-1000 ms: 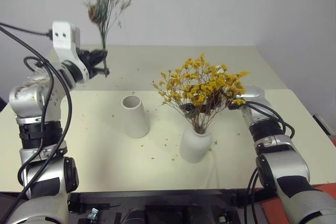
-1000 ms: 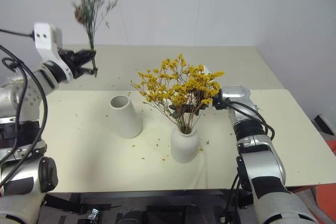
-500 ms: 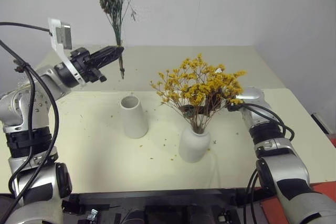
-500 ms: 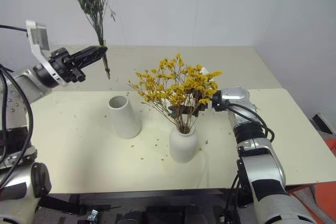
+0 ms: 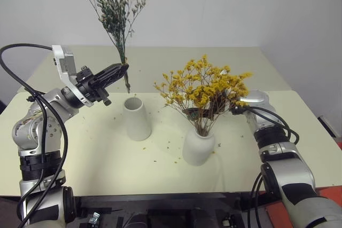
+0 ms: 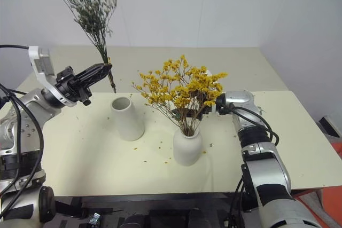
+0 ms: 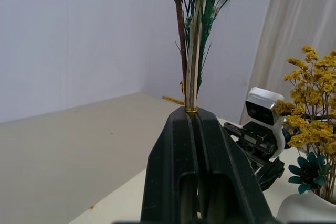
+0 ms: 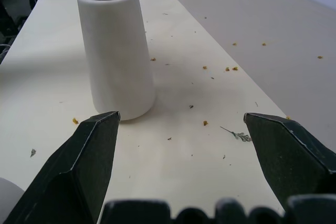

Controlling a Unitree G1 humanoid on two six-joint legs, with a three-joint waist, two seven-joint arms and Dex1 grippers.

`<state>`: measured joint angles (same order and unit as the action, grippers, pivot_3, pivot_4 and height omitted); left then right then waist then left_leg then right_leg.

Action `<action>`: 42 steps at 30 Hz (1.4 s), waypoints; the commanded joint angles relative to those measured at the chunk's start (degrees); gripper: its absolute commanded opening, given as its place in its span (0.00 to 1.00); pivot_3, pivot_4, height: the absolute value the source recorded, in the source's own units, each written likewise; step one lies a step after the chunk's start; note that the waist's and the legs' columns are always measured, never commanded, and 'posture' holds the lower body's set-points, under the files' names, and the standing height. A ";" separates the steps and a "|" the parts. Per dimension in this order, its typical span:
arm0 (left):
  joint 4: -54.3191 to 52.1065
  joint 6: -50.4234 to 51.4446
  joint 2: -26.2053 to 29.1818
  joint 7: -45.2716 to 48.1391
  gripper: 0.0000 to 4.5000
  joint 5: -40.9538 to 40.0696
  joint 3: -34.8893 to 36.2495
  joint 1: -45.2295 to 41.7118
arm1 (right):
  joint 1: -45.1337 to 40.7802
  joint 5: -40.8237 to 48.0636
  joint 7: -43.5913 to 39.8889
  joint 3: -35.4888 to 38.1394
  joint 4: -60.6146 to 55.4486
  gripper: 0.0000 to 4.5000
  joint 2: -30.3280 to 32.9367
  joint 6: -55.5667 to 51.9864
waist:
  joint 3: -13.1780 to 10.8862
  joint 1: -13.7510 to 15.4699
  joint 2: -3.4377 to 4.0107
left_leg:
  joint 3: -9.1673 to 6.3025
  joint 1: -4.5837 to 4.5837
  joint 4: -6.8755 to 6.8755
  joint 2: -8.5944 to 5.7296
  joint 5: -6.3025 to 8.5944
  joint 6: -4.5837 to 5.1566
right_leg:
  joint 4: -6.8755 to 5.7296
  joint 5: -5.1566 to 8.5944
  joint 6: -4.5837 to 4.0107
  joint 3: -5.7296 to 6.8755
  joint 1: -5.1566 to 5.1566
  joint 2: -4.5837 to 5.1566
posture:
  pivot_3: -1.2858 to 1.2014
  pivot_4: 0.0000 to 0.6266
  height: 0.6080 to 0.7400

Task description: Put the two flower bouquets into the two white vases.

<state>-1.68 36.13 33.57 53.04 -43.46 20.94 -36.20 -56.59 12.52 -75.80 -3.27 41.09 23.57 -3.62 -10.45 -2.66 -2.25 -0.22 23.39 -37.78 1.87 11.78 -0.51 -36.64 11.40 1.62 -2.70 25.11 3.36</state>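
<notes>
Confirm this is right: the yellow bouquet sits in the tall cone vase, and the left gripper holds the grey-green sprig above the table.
Not quite. The yellow bouquet sits in the squat rounded vase; the tall cone vase is empty, as the left eye view shows. The left gripper does hold the grey-green sprig.

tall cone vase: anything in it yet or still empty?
Empty. The tall cone vase stands upright with an open, dark mouth and no stems in it; the grey-green sprig is pinched in the left gripper, stem ends above the rim.
</notes>
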 commanded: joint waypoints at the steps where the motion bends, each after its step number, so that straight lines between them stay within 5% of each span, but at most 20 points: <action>1: -2.14 -1.34 -0.03 0.30 0.01 -1.40 -0.16 0.35 | -1.89 0.85 -0.52 0.89 -0.59 1.00 0.22 -0.15 | 0.00 0.01 0.00 | 0.00 0.00 0.00 0.01 0.00 0.00 | 0.00 0.00 0.00 0.00 0.00 -0.01 | 0.52 0.24 1.00; 30: -0.15 -10.83 -1.21 1.35 0.01 4.95 -4.89 10.12 | -0.44 1.72 -0.96 1.56 -2.91 1.00 0.73 -1.96 | 0.00 0.08 0.00 | 0.00 -0.01 0.00 0.03 0.00 0.00 | 0.00 0.00 -0.01 0.00 0.00 -0.03 | 0.52 0.24 1.00; 42: -5.23 -8.54 1.48 1.02 0.78 2.07 -2.42 14.34 | 0.07 1.97 -0.72 1.75 -3.52 1.00 0.71 -2.45 | 0.00 -0.03 0.00 | 0.00 -0.01 0.00 0.04 0.00 0.00 | 0.01 0.01 -0.01 0.00 0.00 -0.03 | 0.52 0.24 1.00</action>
<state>-3.93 27.63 33.96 54.33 -40.22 16.63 -22.48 -56.59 12.72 -76.41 -3.16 39.88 23.65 -5.68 -10.45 -2.69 -2.25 -0.21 23.38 -37.77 1.92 11.78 -0.51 -36.63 11.41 1.61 -2.69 25.11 3.33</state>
